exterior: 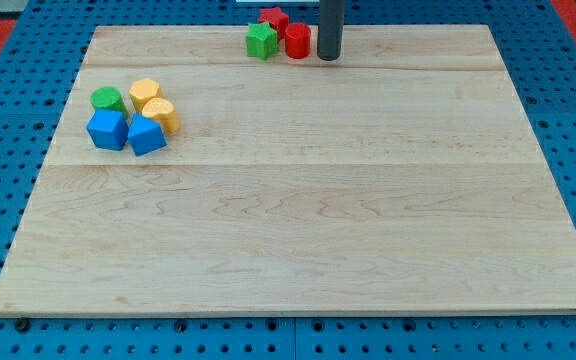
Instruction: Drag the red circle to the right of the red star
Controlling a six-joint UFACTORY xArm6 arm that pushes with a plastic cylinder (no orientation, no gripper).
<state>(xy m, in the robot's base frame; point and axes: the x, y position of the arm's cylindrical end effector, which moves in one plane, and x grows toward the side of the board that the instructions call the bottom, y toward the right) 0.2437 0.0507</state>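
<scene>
The red circle (pixel 298 40) stands near the top edge of the wooden board (pixel 298 200), a little left of centre-right. The red star (pixel 274 20) lies just up and to the left of it, partly over the board's top edge. A green star-like block (pixel 261 40) sits right beside the red circle on its left. My tip (pixel 329 57) comes down just to the right of the red circle, very close to it or touching it.
A cluster sits at the view's left: a green circle (pixel 108 99), a yellow block (pixel 145 93), a second yellow block (pixel 161 114), a blue block (pixel 107 130) and another blue block (pixel 146 135). Blue pegboard surrounds the board.
</scene>
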